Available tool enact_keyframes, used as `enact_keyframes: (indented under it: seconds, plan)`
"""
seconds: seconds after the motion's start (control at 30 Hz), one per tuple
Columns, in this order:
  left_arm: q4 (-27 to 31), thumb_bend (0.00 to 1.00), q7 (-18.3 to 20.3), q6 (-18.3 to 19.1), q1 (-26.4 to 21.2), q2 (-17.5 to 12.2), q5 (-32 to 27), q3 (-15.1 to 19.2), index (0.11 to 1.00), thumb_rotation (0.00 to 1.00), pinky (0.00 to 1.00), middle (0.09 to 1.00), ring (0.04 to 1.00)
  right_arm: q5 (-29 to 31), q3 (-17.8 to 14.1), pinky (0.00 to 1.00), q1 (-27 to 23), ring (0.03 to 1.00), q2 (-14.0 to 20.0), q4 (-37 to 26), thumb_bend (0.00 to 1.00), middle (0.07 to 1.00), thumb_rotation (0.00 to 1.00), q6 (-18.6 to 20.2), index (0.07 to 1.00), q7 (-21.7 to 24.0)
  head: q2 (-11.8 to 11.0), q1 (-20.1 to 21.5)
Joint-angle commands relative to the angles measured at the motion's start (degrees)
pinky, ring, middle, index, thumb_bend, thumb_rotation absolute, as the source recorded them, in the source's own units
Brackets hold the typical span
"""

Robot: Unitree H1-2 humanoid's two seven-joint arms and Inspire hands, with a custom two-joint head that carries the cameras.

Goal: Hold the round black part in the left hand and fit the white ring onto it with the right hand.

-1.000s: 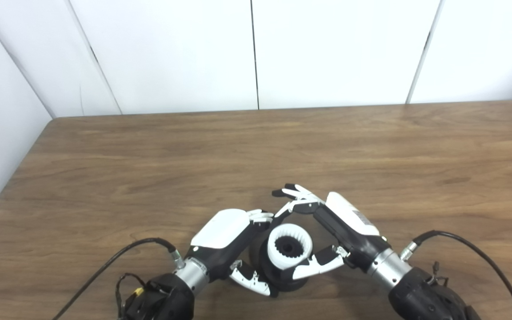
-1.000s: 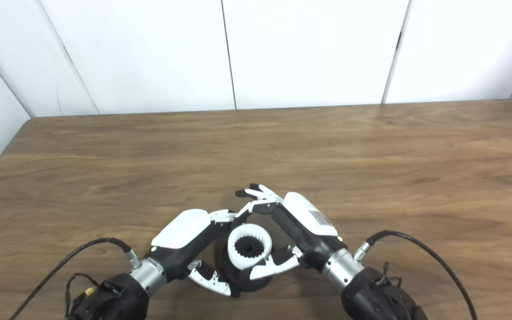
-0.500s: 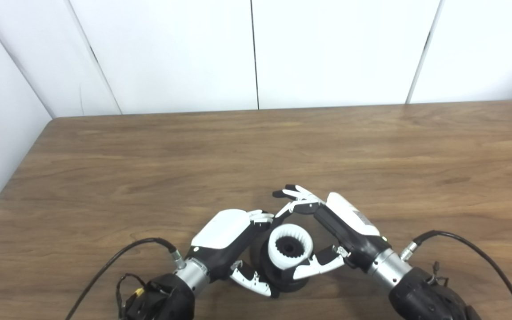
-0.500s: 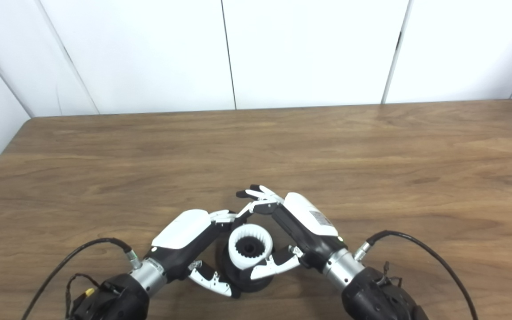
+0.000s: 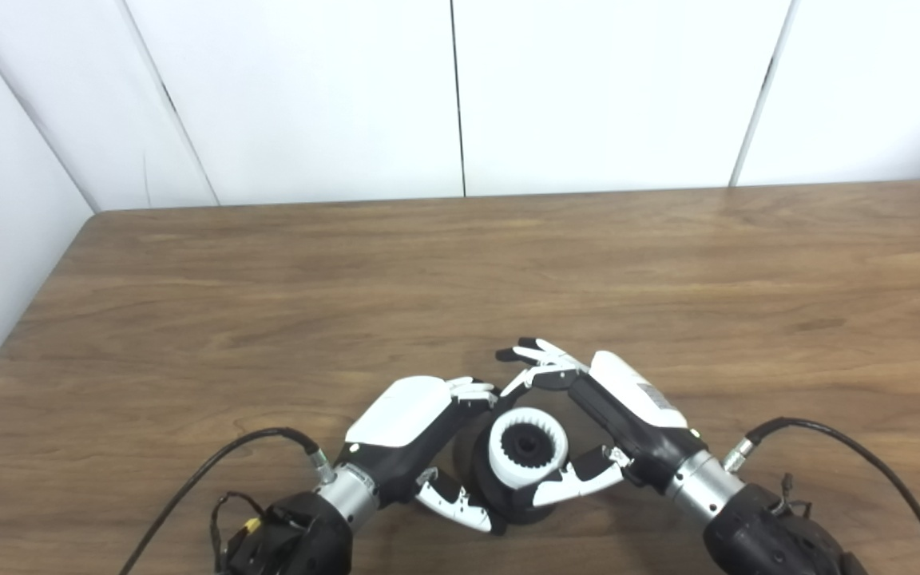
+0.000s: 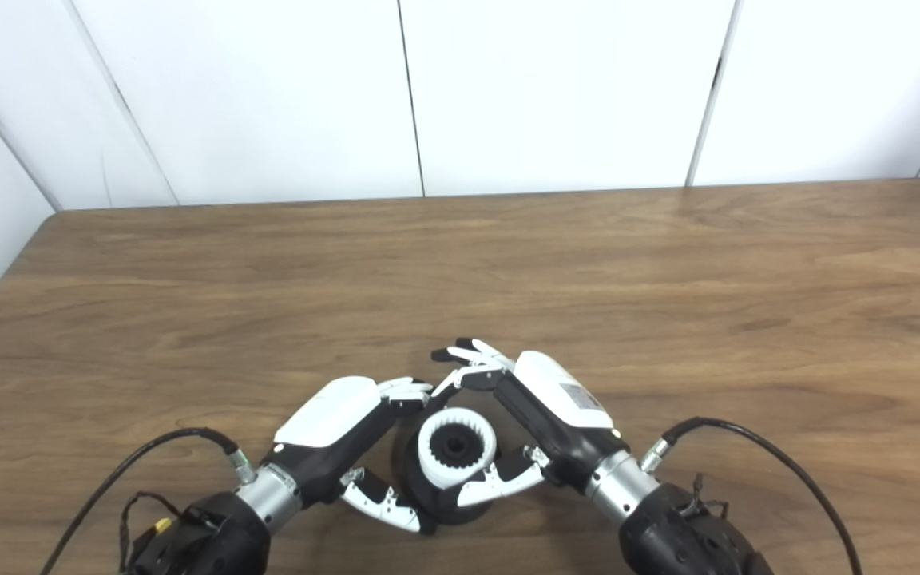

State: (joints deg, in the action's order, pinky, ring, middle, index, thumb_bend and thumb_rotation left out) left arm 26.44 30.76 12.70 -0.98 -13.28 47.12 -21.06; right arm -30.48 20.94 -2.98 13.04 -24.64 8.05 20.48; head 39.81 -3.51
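White ring (image 5: 529, 446) seated on round black part (image 5: 508, 503), near table (image 5: 268, 303) front edge. Left hand (image 5: 420, 431) wraps the part's left side. Right hand (image 5: 612, 415): thumb at ring, fingers (image 5: 536, 355) spread, grip unclear.

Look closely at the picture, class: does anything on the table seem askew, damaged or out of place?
Nothing stands out. The white ring sits level on the round black part, between the left hand and right hand.
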Motion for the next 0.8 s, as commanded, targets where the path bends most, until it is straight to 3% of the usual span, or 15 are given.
enact_keyframes:
  seconds: [0.0,0.07,0.17,0.47,0.77]
  plan:
    - [1.60,0.87,-0.35,-0.01,-0.88,0.20,-0.01,0.13,0.712,0.24,0.86,0.883,0.930,0.16,-0.38,0.92,-1.15,0.965,0.12,-0.55,0.64,0.891,0.22,-1.11,0.553,-0.20,0.09,0.01]
    - [1.64,0.87,-0.21,0.12,-0.89,0.24,-0.06,0.15,0.713,0.24,0.86,0.884,0.930,0.21,-0.38,0.92,-1.19,0.964,0.17,-0.59,0.81,0.891,0.29,-0.97,0.628,-0.07,0.04,-0.01]
    - [1.73,0.87,-0.19,0.10,-0.82,0.25,0.02,0.16,0.714,0.23,0.85,0.884,0.930,0.35,-0.41,0.91,-1.29,0.963,0.22,-0.64,0.90,0.891,0.31,-0.60,0.655,0.15,0.05,-0.03]
    - [1.57,0.87,-0.51,-0.21,-0.71,0.21,-0.10,0.23,0.715,0.26,0.86,0.883,0.931,0.36,-0.48,0.90,-1.72,0.967,0.34,-0.84,1.00,0.899,0.34,0.51,0.682,1.30,0.05,0.00]
    - [1.34,0.87,-0.54,-0.48,-0.81,0.02,-0.04,0.16,0.717,0.27,0.86,0.883,0.929,0.18,-0.74,0.91,-2.01,0.972,0.17,-1.03,1.00,0.909,0.37,1.64,0.716,2.09,0.11,-0.08]
